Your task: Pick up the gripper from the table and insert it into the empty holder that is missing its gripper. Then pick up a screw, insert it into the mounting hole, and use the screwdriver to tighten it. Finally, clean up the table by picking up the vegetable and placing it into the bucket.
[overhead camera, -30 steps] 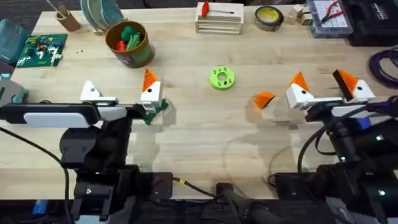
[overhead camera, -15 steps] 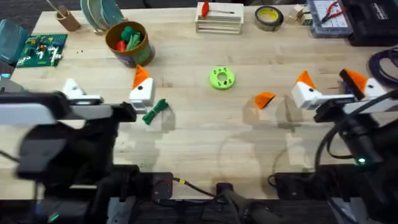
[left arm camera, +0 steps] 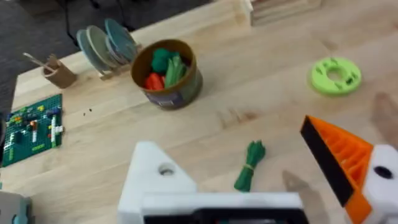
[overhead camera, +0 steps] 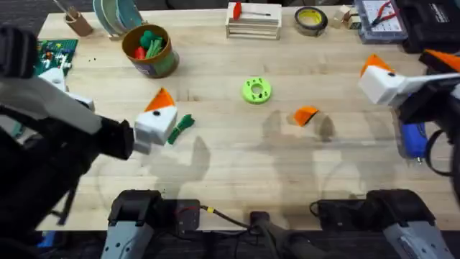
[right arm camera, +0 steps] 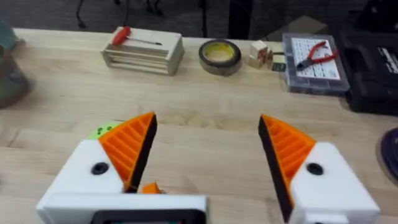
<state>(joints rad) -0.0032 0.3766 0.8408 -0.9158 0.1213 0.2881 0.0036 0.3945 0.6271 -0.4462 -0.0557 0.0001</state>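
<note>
One loose orange gripper is lying on the bare wood right of the middle, well apart from both arms; it looks light, stiff and ribbed, so pinching its flat sides should be holding it best. The left gripper is hanging released with nothing in it, one finger a bare white holder. The right gripper is gaping too, empty, wearing two pads. One vegetable is lying near one bucket.

— What do we log near the tabletop's middle?
— Gripper: bright orange. Vegetable: dark green. Ring disc: lime green.
— And toward the far-left corner?
— Bucket: orange-brown rim, purple-grey label.
</note>
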